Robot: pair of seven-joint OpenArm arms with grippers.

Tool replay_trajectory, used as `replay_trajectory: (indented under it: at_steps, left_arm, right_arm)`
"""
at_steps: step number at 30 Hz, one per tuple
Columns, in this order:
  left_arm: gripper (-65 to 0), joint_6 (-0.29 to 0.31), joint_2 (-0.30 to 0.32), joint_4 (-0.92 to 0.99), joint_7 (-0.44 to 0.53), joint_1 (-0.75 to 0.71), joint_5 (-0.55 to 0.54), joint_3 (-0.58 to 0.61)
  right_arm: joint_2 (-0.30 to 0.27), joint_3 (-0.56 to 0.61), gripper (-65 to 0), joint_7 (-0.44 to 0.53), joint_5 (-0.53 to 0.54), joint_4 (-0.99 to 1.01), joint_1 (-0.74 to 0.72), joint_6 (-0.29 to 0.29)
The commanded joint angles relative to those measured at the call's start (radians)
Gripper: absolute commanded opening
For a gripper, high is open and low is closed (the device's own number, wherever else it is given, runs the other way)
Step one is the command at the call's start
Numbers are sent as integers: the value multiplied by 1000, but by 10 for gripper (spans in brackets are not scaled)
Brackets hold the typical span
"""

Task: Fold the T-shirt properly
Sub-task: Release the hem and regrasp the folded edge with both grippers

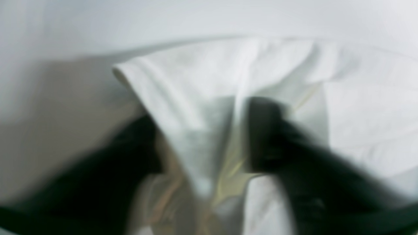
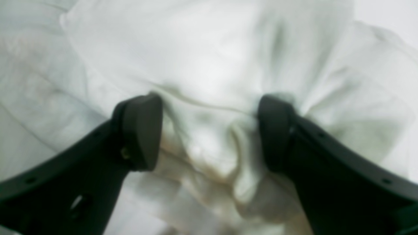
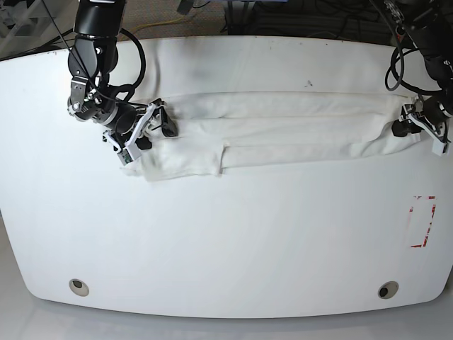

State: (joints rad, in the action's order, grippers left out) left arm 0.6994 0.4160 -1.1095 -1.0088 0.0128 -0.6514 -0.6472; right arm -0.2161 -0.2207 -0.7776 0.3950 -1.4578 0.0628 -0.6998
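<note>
Showing heavy blur, left wrist view has left end effector (image 1: 209,143) with dark fingers (image 1: 271,133) either side of a bunched white fold of the T-shirt (image 1: 202,98); still closing on it. Right wrist view: right end effector (image 2: 209,133) jaws spread wide, crumpled cloth (image 2: 209,65) bulging between, pads (image 2: 143,130) touching fabric. Base view: T-shirt (image 3: 283,127) lies as a long folded band across the white surface (image 3: 226,241), right end effector (image 3: 145,127) at one end, left end effector (image 3: 417,124) at the other.
</note>
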Motion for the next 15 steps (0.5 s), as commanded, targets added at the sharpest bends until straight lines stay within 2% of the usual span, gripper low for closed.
replay_trajectory:
  at_steps: [1,2,3,6,12,15]
  left_arm:
    - [-574,-1,19,-13,-12,3,2,-1]
    - [-615,-1,19,-17,-12,3,2,-1]
    - [-619,-1,21,-33,-12,0,2,-1]
    - [-608,-1,21,-106,-15,-21,2,-6]
    - [-604,-1,10,-373,-69,-89,2,5]
    - [-604,-1,-30,-502,-130,-98,2,77]
  right_arm:
    - [2,5,-206,-55,-32,2,4,2]
    - [4,5,-206,-55,-32,2,4,2]
    - [5,5,-206,-55,-32,2,4,2]
    - [7,5,-206,-53,-32,2,4,2]
    - [33,5,-206,-53,-35,4,6,2]
    - [36,5,-206,-53,-35,4,7,2]
